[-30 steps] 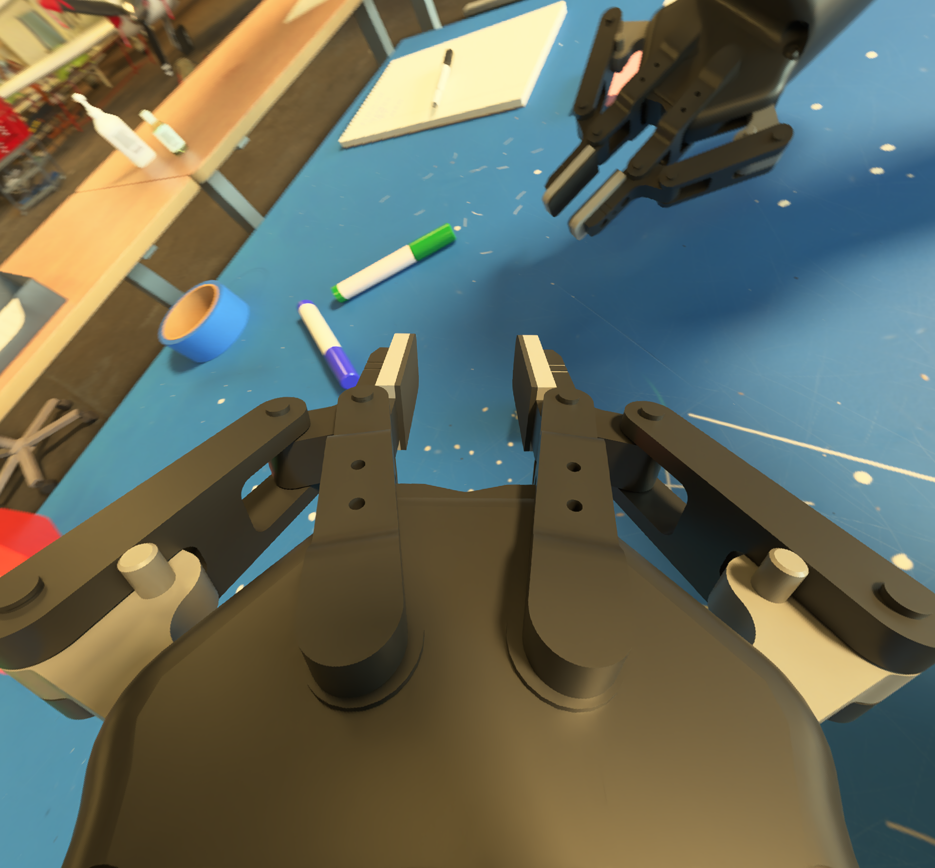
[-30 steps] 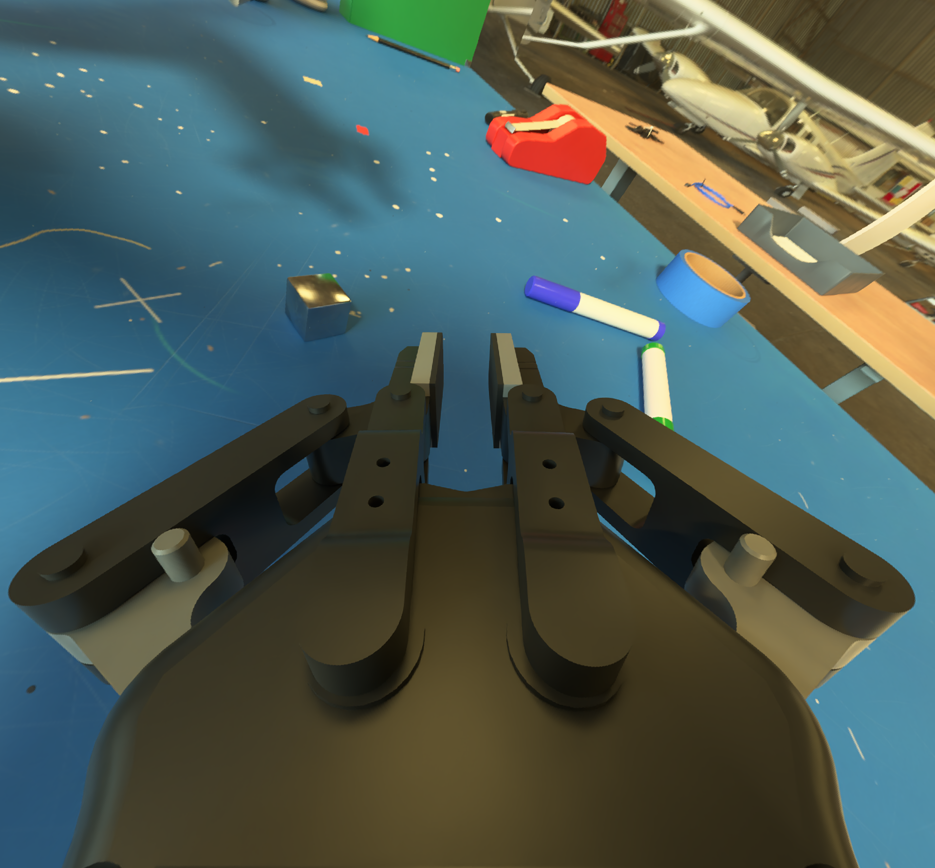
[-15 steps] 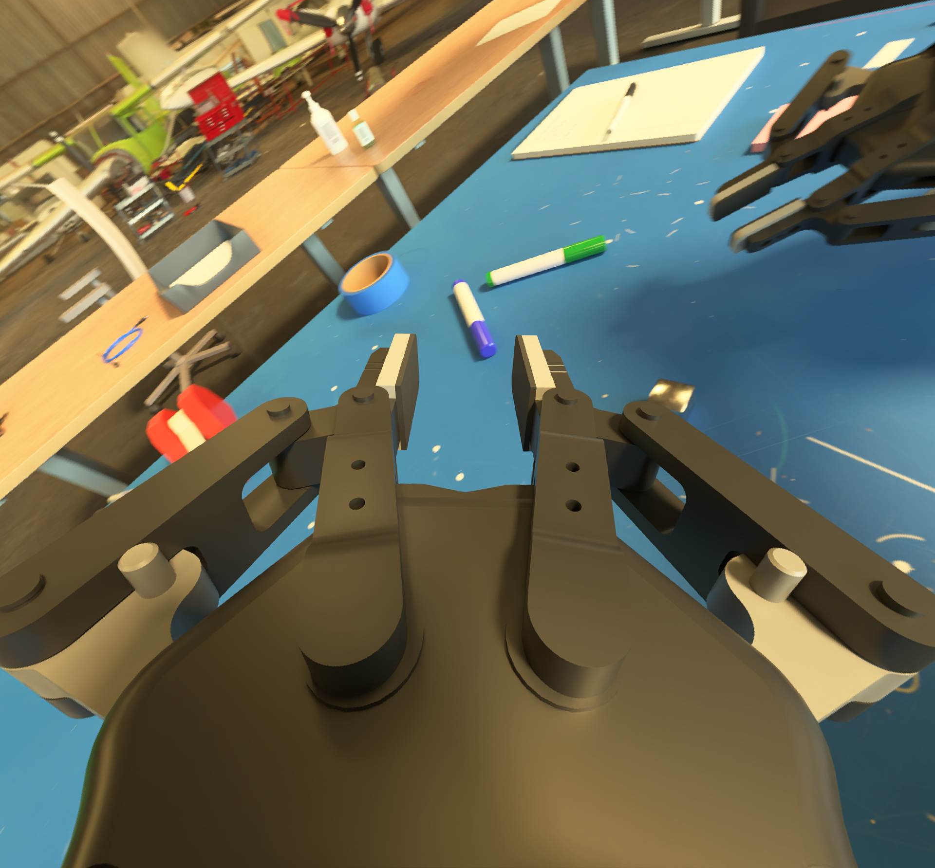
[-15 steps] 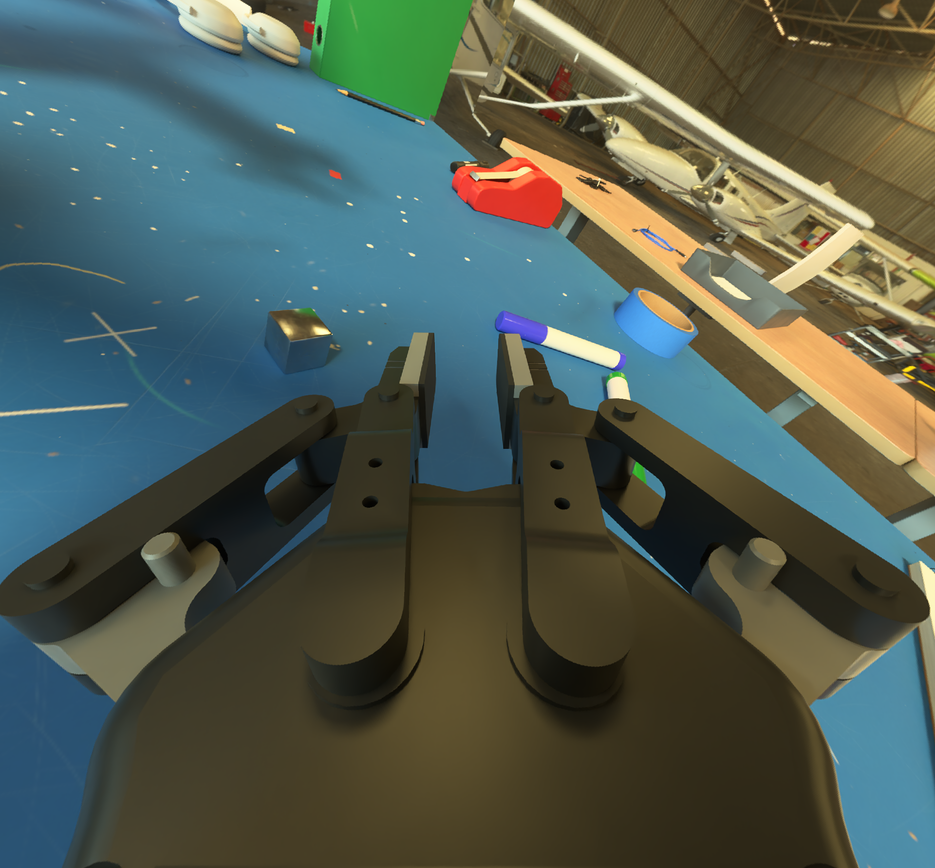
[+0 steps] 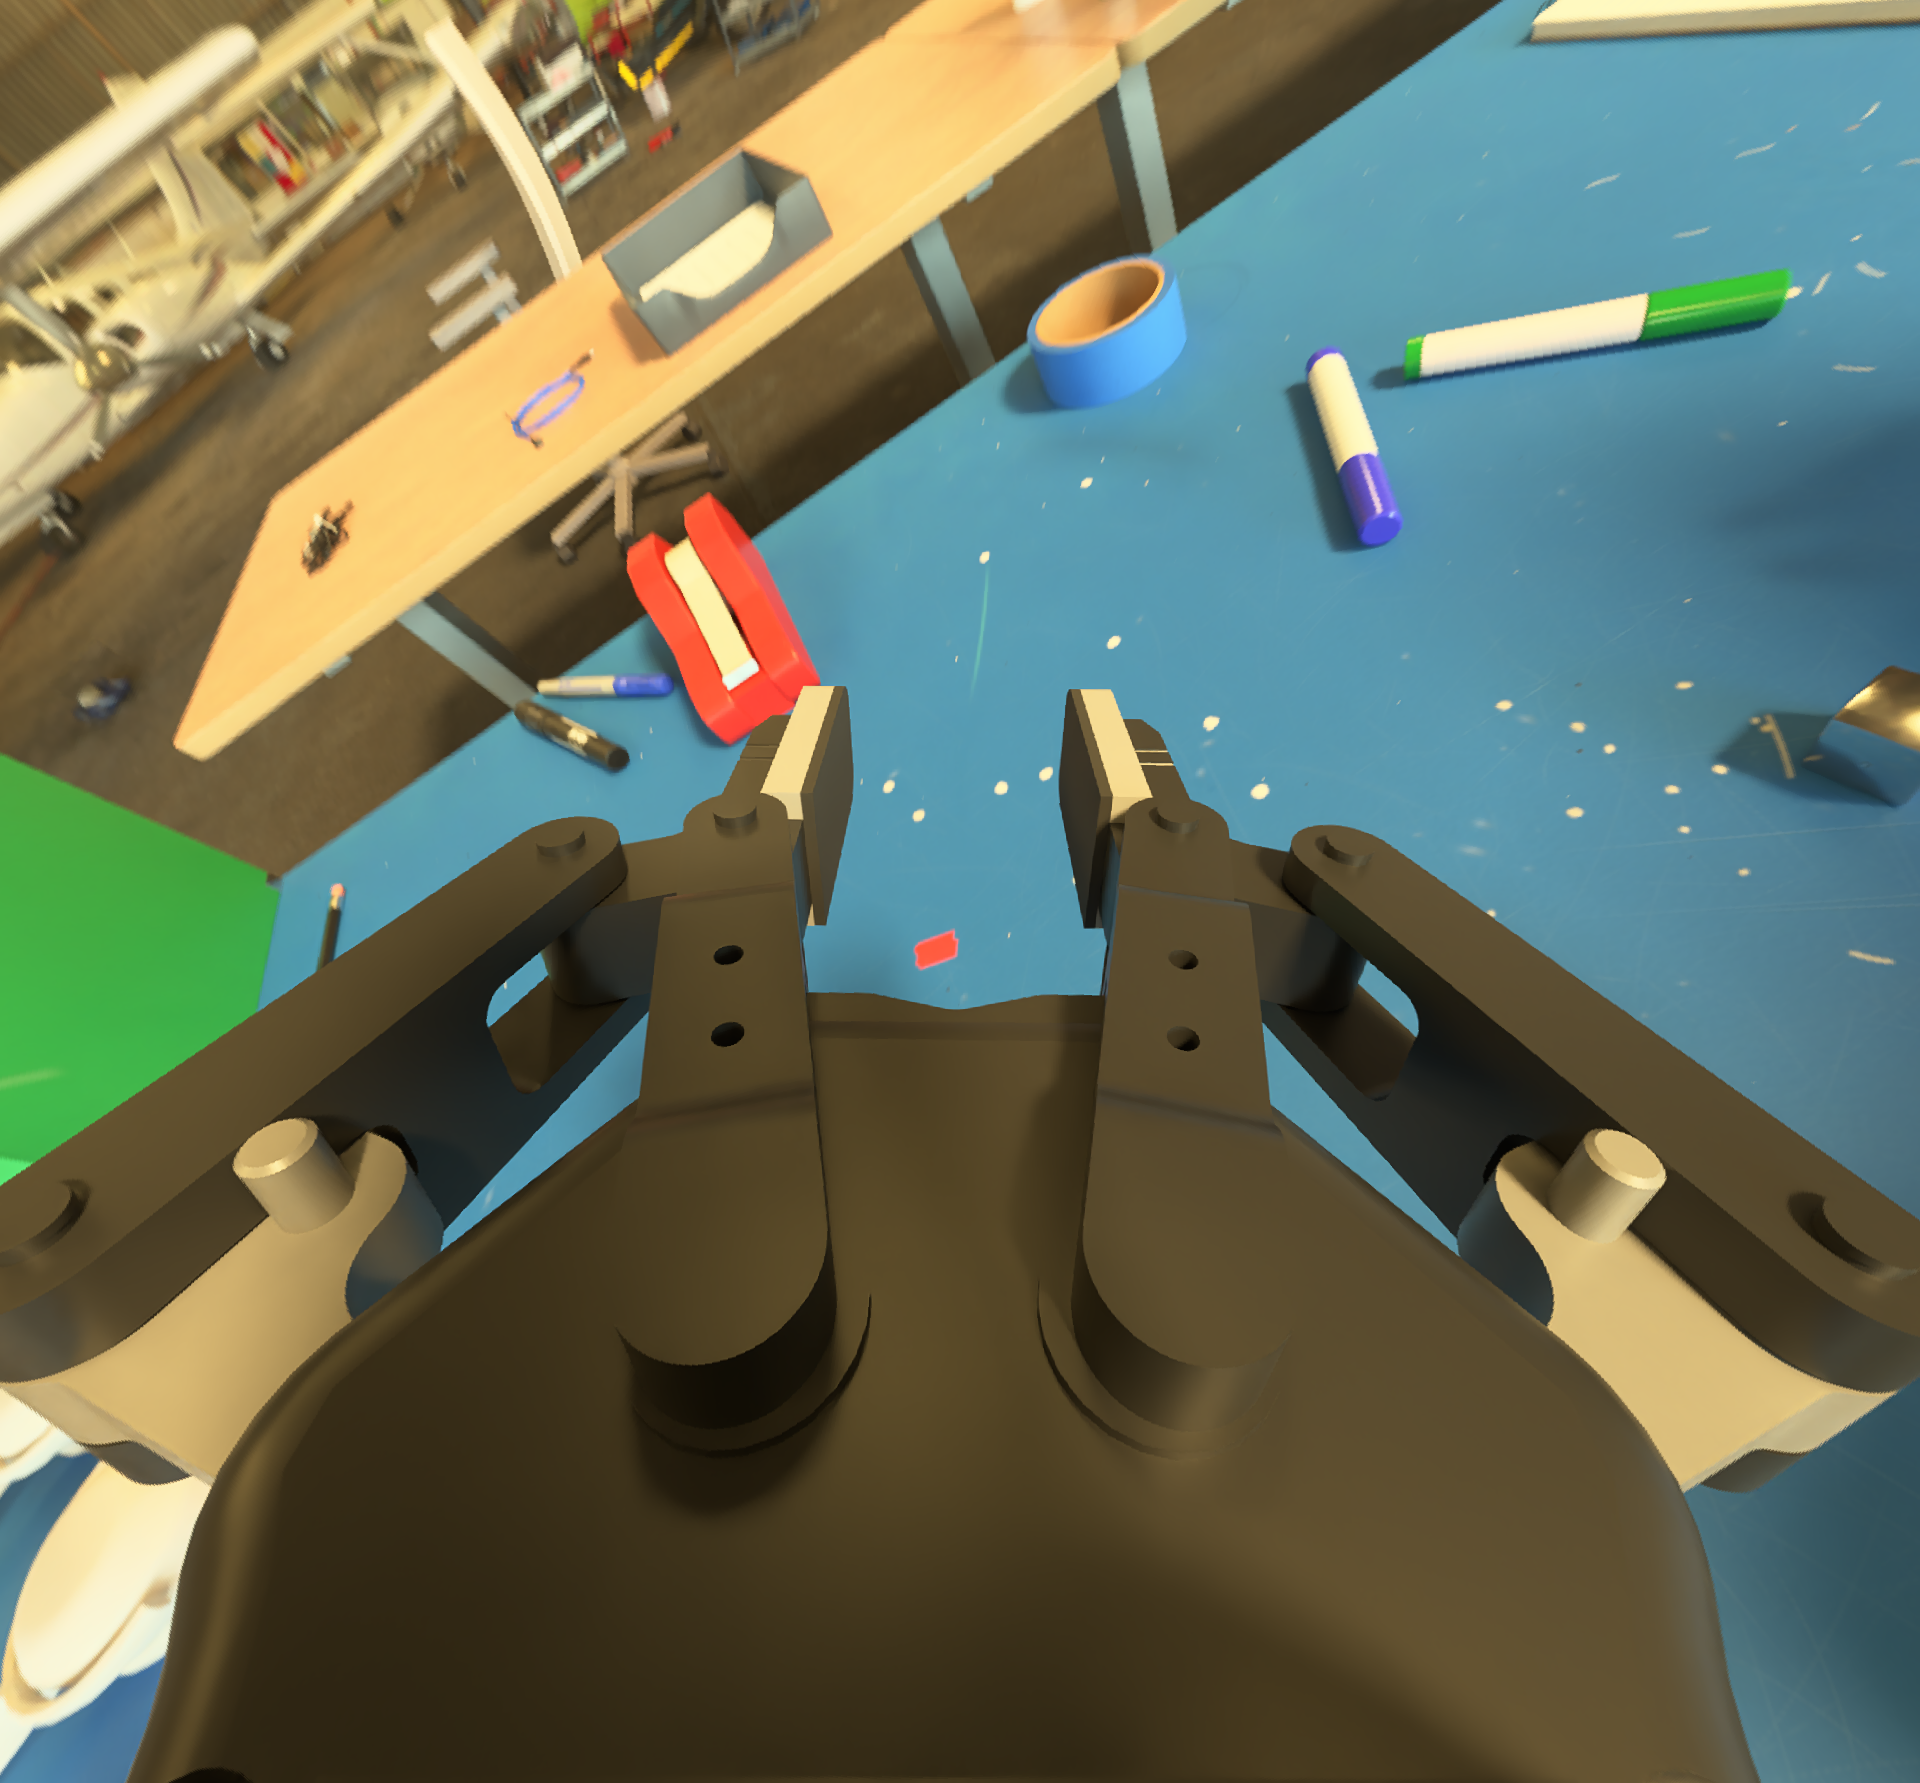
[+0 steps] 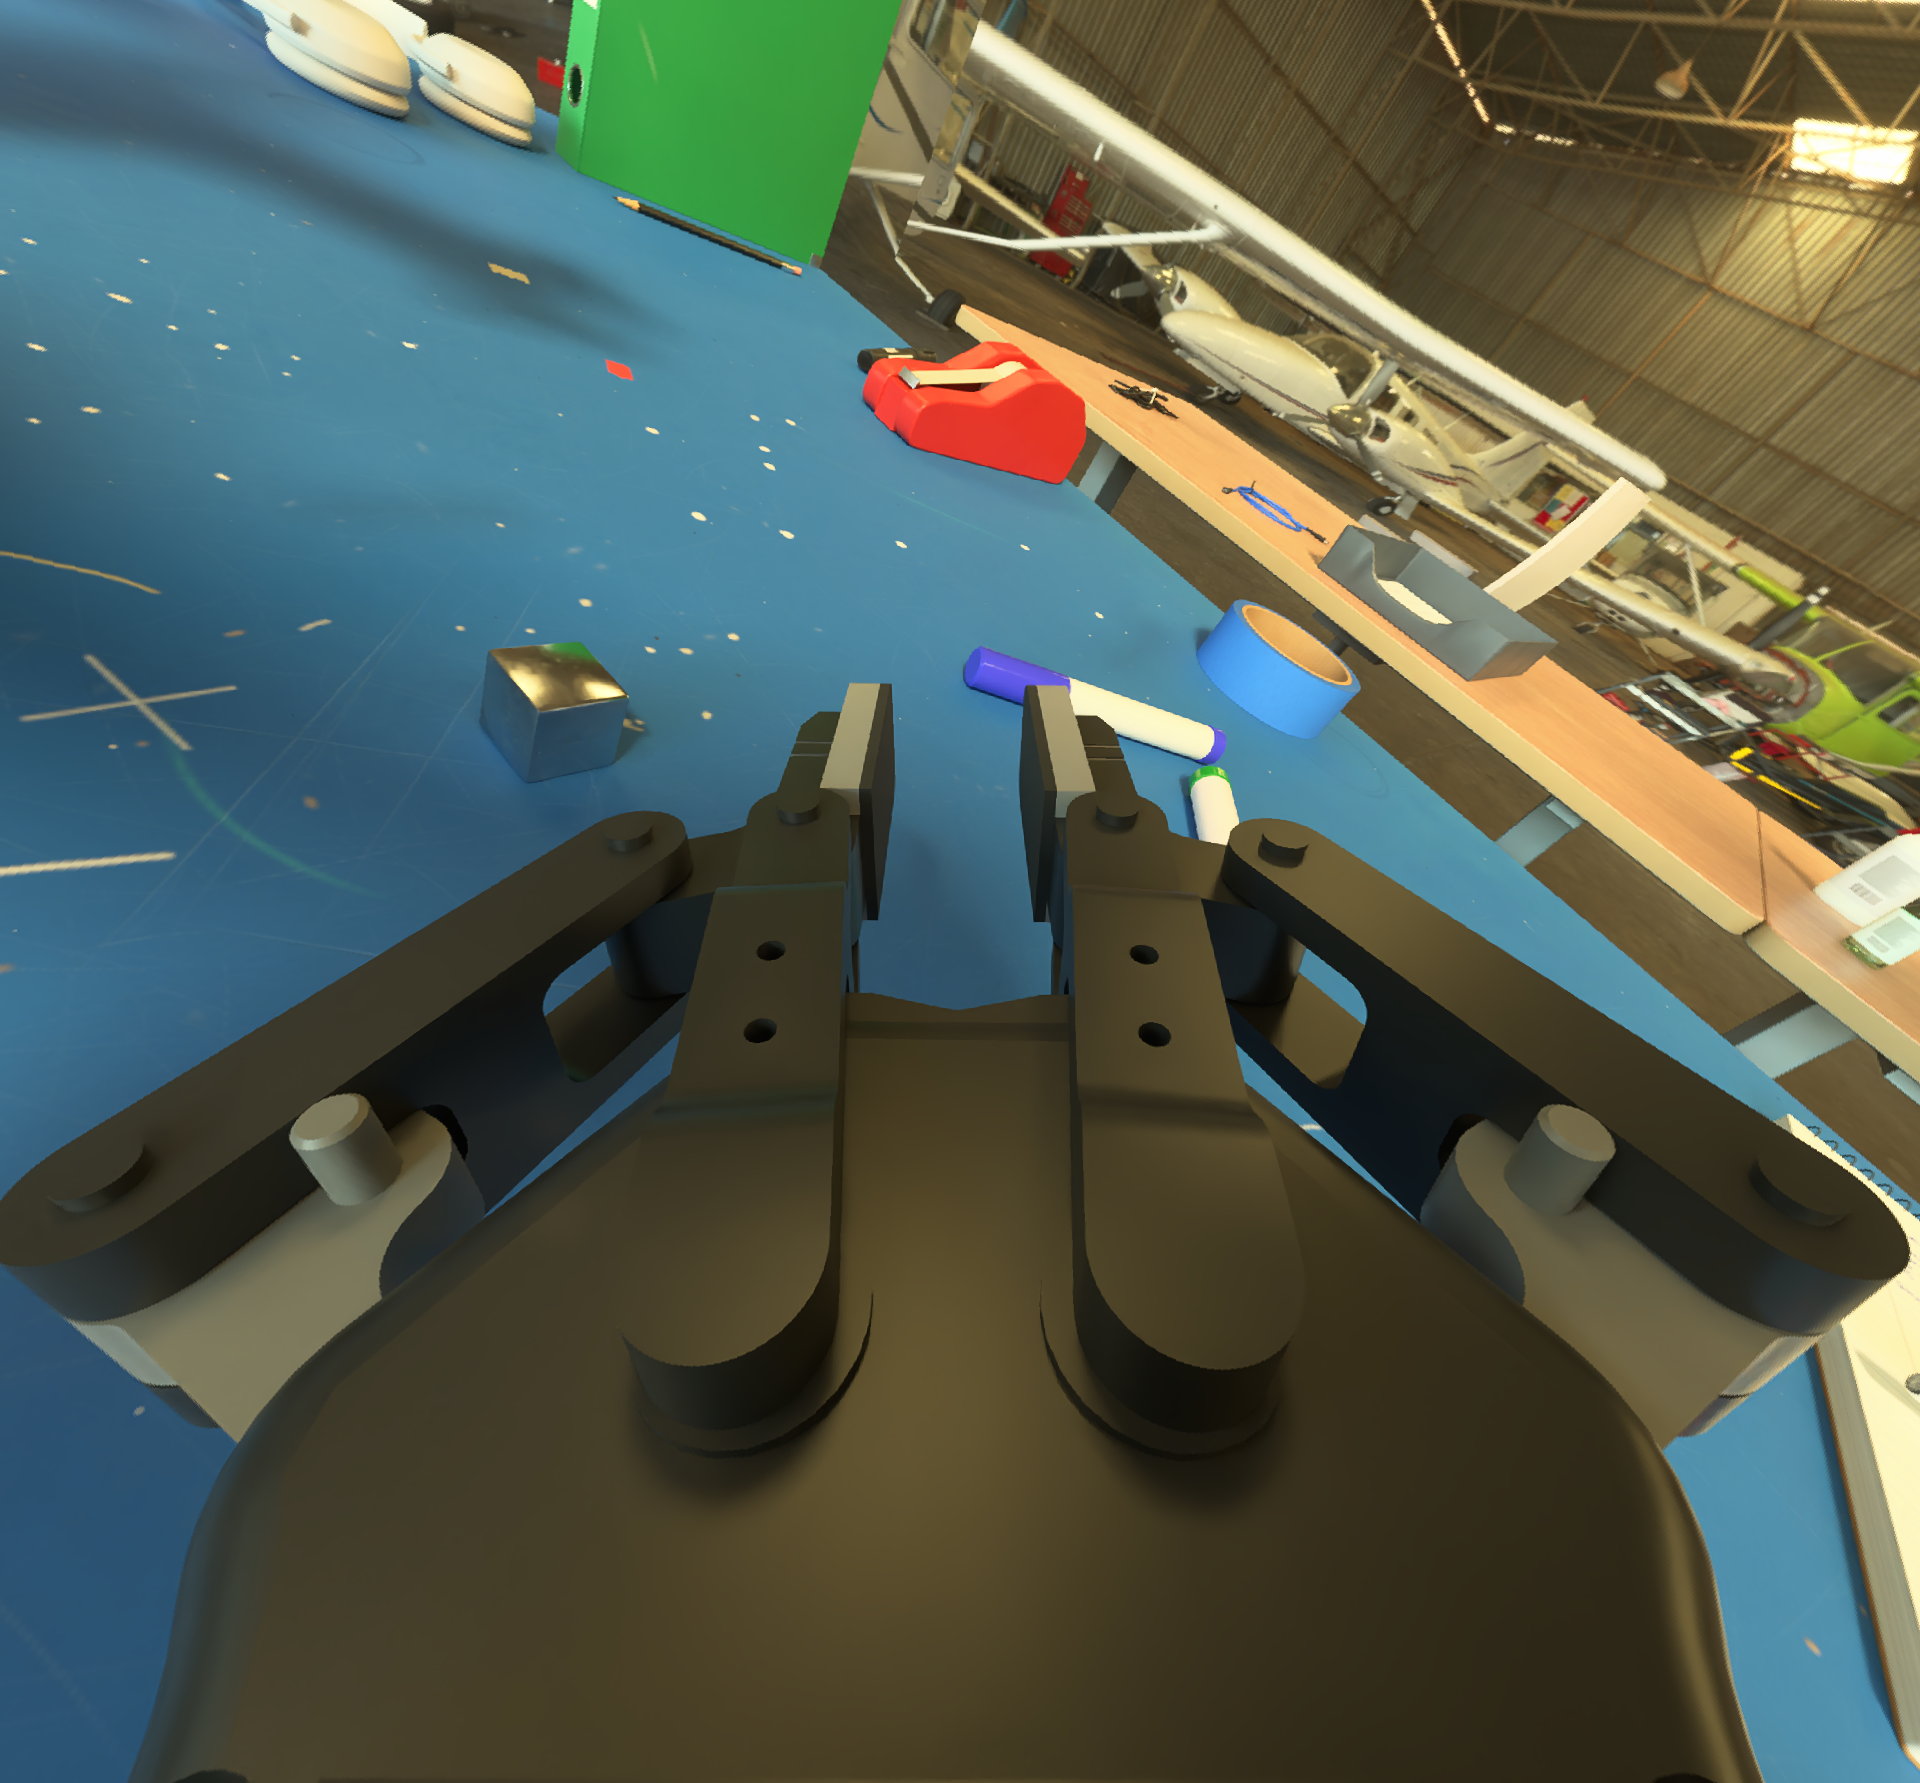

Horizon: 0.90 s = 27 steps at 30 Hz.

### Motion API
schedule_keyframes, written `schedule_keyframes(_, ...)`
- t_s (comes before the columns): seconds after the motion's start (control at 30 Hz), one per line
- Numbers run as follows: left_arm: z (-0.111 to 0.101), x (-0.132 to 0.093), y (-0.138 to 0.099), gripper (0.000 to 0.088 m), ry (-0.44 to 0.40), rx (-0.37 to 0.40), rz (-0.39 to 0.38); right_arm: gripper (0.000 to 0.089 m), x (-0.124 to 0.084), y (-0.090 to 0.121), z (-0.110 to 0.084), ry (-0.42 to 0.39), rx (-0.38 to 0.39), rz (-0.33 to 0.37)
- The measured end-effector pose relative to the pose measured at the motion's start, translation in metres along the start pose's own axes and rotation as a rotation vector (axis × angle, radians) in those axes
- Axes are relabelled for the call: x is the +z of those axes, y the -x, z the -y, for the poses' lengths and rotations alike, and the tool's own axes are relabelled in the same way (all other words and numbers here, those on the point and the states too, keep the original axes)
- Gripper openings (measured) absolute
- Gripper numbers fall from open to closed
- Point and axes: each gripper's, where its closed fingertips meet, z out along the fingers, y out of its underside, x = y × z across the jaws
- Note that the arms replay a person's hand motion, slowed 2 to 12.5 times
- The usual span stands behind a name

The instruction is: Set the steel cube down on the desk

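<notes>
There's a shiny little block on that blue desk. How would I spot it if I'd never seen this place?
Start with the big blue desk and find the upright green binder at its far edge. Come nearer from there, past the red tape dispenser, to open desk left of the purple-capped marker. The steel cube sits there alone: the only mirror-bright, square-edged thing among coloured items.

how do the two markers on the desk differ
The purple-capped marker and the green-capped marker differ in cap colour, not in size or shape. The purple one lies nearer the blue tape roll, the green one farther off, roughly crosswise to it. Both have white barrels and lie flat on the blue desk, untouched.
</notes>
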Motion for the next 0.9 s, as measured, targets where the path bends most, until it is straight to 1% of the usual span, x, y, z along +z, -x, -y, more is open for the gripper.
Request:
schedule_keyframes(0.13, -0.018, 0.008, 0.013, 0.0395, 0.089, -0.057, -0.022, 0.0222, 0.000, -0.002, -0.001, -0.003, 0.008, -0.013)
schedule_keyframes(0.23, -0.030, 0.014, 0.020, 0.0403, 0.147, -0.099, -0.055, 0.0220, 0.000, -0.003, -0.001, -0.006, 0.017, -0.020)
schedule_keyframes(0.37, -0.042, 0.024, 0.029, 0.0412, 0.195, -0.147, -0.095, 0.0219, -0.001, -0.004, -0.002, -0.010, 0.031, -0.027)
schedule_keyframes(0.47, -0.048, 0.032, 0.037, 0.0419, 0.214, -0.172, -0.114, 0.0218, -0.001, -0.006, -0.002, -0.013, 0.042, -0.031)
schedule_keyframes(0.63, -0.062, 0.046, 0.048, 0.0431, 0.263, -0.191, -0.129, 0.0216, -0.002, -0.008, -0.002, -0.018, 0.056, -0.042)
schedule_keyframes(0.9, -0.090, 0.069, 0.066, 0.0449, 0.412, -0.175, -0.120, 0.0211, -0.004, -0.011, -0.003, -0.029, 0.071, -0.054)
